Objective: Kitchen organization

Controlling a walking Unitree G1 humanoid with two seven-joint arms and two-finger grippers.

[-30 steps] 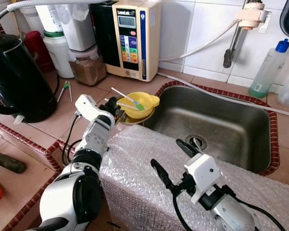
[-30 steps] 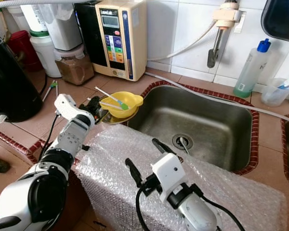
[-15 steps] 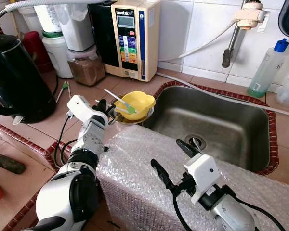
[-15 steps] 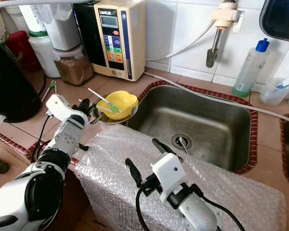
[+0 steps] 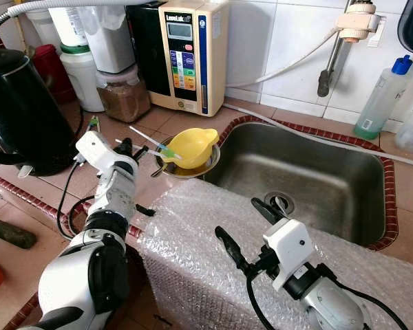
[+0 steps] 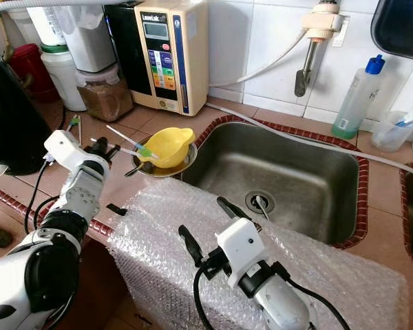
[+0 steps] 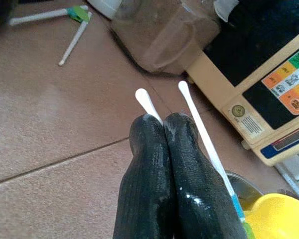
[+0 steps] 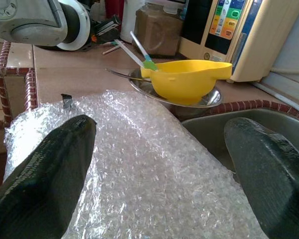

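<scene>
A yellow bowl [image 5: 193,144] sits tilted in a shallow metal dish [image 5: 201,168] on the tiled counter, at the sink's left corner. A white utensil with a green tip [image 5: 151,141] leans out of the bowl toward the left. My left gripper [image 5: 127,147] is just left of the dish, low over the counter. In the left wrist view it [image 7: 163,122] is shut on one thin white stick [image 7: 143,97] of the same utensil. My right gripper [image 5: 239,220] hovers open above the bubble wrap [image 5: 193,240], nothing between its fingers [image 8: 45,169].
A steel sink [image 5: 310,172] lies right of the dish, with a tap [image 5: 330,69] behind it. A black kettle [image 5: 20,110] stands at the left. A water machine [image 5: 189,51], a brown jar [image 5: 124,96] and a blue-capped bottle [image 5: 385,96] line the wall. One loose utensil lies near the kettle.
My left gripper has drawn back to the left, away from the dish. The yellow bowl has tipped and shifted left with it. The right arm has stayed put.
</scene>
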